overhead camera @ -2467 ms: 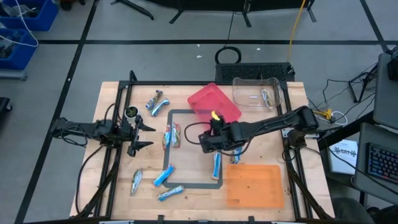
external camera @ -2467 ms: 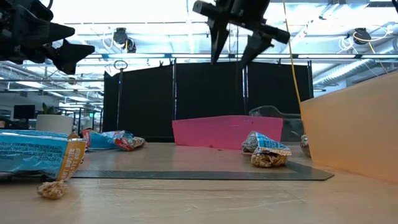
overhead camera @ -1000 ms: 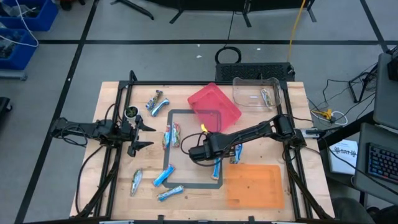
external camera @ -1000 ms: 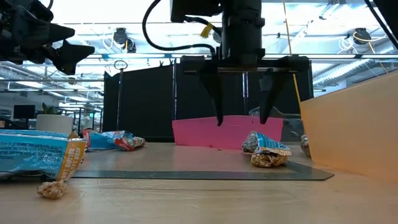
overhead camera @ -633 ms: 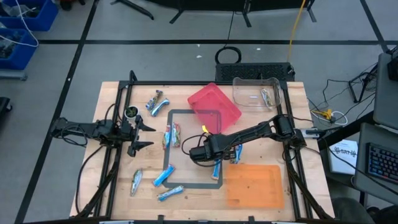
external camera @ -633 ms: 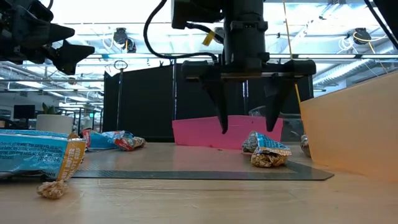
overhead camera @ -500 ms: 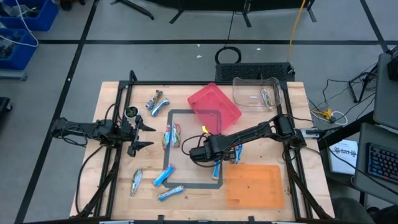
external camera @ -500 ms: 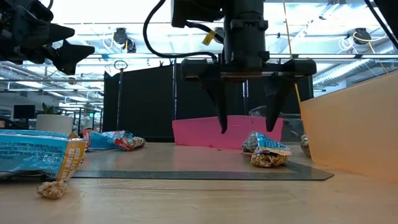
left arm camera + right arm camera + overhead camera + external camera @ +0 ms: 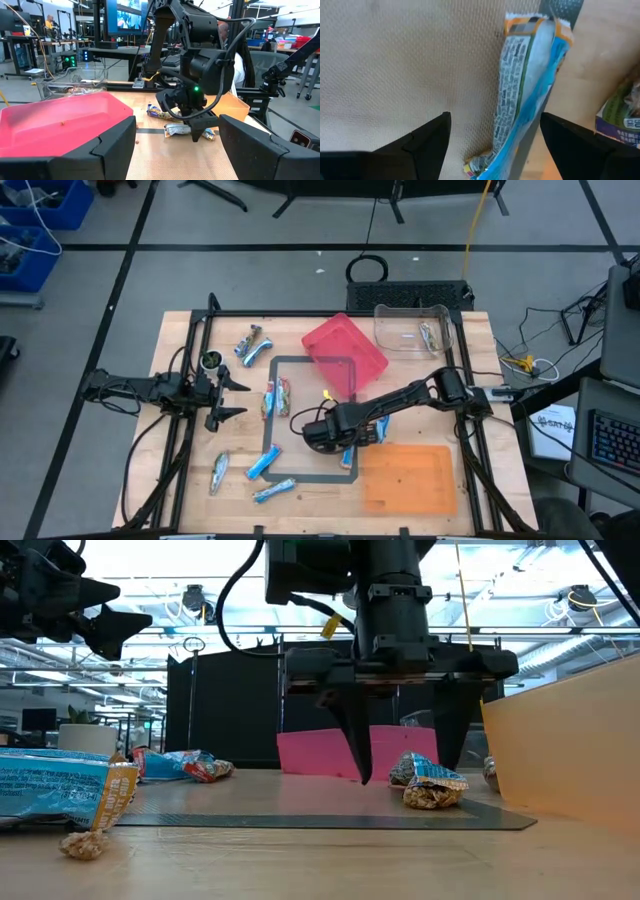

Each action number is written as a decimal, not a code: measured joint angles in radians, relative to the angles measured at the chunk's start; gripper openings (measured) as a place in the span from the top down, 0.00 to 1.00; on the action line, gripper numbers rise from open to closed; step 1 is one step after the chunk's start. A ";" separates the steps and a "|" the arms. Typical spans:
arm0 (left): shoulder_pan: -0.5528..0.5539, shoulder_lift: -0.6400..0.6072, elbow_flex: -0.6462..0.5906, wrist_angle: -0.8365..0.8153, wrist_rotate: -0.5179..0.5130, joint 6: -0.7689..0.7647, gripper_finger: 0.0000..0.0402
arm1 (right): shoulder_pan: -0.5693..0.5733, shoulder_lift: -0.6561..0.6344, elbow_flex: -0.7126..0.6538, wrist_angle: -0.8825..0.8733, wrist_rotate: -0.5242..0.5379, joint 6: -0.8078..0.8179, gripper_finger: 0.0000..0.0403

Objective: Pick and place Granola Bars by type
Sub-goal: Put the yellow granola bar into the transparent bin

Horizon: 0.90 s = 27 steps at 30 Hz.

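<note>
Right gripper (image 9: 340, 448) is down low over the mat (image 9: 312, 400), fingers spread wide w/ a blue granola bar (image 9: 525, 90) lying between them (not gripped, flat on the mat's edge). Left gripper (image 9: 236, 390) waits at the table's left side, fingers apart, nothing in them.
</note>
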 joint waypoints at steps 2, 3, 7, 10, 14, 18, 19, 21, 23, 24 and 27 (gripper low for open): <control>0.000 0.000 0.000 0.000 0.000 0.000 0.30 | 0.003 0.000 0.000 0.000 -0.006 -0.002 0.26; 0.000 0.000 0.000 0.000 0.000 0.000 0.30 | 0.003 0.000 0.000 0.000 -0.006 -0.002 0.26; 0.000 0.000 0.000 0.000 0.000 0.000 0.31 | 0.003 0.000 0.000 -0.001 -0.007 -0.009 0.26; 0.000 0.000 0.000 0.000 0.000 0.000 0.30 | 0.002 0.008 0.001 0.000 -0.034 -0.010 0.27; 0.000 0.000 0.000 0.000 0.000 0.000 0.29 | 0.003 0.013 0.000 -0.008 -0.059 -0.020 0.30; 0.000 0.000 0.000 0.000 0.000 0.000 0.30 | 0.001 0.012 0.000 -0.004 -0.058 -0.020 0.36; 0.000 0.000 0.000 0.000 0.000 0.000 0.30 | 0.000 0.013 0.000 -0.005 -0.058 -0.021 0.38; 0.000 0.000 0.000 0.000 0.000 0.000 0.31 | -0.001 0.012 0.000 -0.005 -0.058 -0.024 0.42; 0.000 0.000 0.000 0.000 0.000 0.000 0.31 | -0.001 0.012 0.000 -0.004 -0.058 -0.024 0.48; 0.000 0.000 0.000 0.000 0.000 0.000 0.31 | -0.001 0.012 0.000 -0.004 -0.058 -0.024 0.51; 0.000 0.000 0.000 0.000 0.000 0.000 0.30 | -0.002 0.012 0.000 0.000 -0.058 -0.025 0.61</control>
